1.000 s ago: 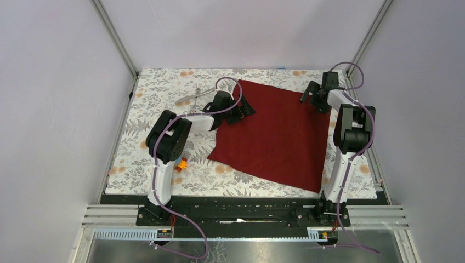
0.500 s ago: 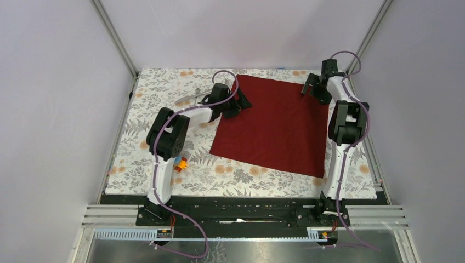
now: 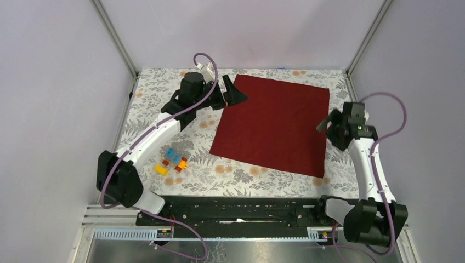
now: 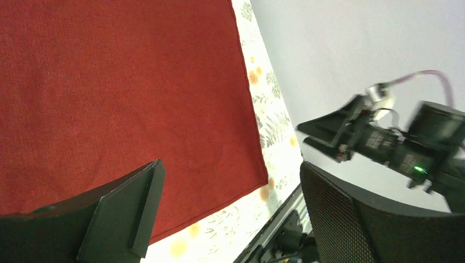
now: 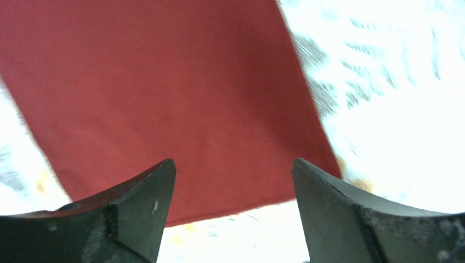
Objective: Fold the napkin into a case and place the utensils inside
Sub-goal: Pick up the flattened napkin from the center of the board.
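The dark red napkin lies spread flat as a square on the floral tablecloth. It also shows in the left wrist view and the right wrist view. My left gripper is open and empty, held above the napkin's far left corner. My right gripper is open and empty, well above the napkin's right edge. No folded case shows. The utensils are hidden in every view.
Several small colourful toy blocks lie on the floral tablecloth left of the napkin's near corner. The left arm reaches across the far left of the table. Metal frame posts and grey walls enclose the table on three sides.
The napkin still lies flat. The left arm stretched out and rose at the far left corner. The right gripper drew back along the right edge. The blocks are uncovered.
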Robot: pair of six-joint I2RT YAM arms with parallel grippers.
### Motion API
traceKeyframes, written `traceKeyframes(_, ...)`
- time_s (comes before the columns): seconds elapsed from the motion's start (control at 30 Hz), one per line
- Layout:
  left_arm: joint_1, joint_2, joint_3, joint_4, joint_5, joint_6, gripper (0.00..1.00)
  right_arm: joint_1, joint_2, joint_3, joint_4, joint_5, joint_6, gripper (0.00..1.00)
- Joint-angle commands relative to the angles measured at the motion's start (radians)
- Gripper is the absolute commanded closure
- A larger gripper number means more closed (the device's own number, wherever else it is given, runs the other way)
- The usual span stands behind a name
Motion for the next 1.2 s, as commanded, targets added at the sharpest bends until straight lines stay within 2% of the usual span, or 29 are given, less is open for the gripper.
traceKeyframes(0.0,-0.002,-0.049,0.041,-0.141,0.051,0.208,0.01,-0.036,-0.08,-0.255,-0.077,0.041,0.24,0.13)
traceKeyframes(0.07,-0.003,-0.076,0.034,-0.149,0.022,0.245,0.01,-0.036,-0.134,-0.346,-0.076,0.051,0.307,0.14)
traceKeyframes(0.17,-0.003,-0.095,-0.014,-0.115,0.01,0.272,0.01,-0.036,-0.146,-0.425,-0.082,0.068,0.323,0.23)
traceKeyframes(0.3,0.007,-0.103,-0.05,-0.116,0.039,0.28,0.01,-0.036,-0.092,-0.453,-0.093,0.139,0.311,0.29)
traceKeyframes(0.4,0.007,-0.123,-0.065,-0.107,0.018,0.292,0.01,-0.037,-0.052,-0.445,-0.079,0.153,0.319,0.39)
traceKeyframes(0.7,0.014,-0.125,-0.078,-0.105,0.0,0.292,0.01,-0.037,0.02,-0.426,-0.037,0.189,0.318,0.4)
traceKeyframes(1.0,0.025,-0.127,-0.08,-0.104,0.005,0.288,0.01,-0.037,0.089,-0.443,0.017,0.141,0.343,0.48)
traceKeyframes(1.17,0.045,-0.123,-0.084,-0.101,0.008,0.285,0.01,-0.037,0.133,-0.46,0.051,0.159,0.34,0.49)
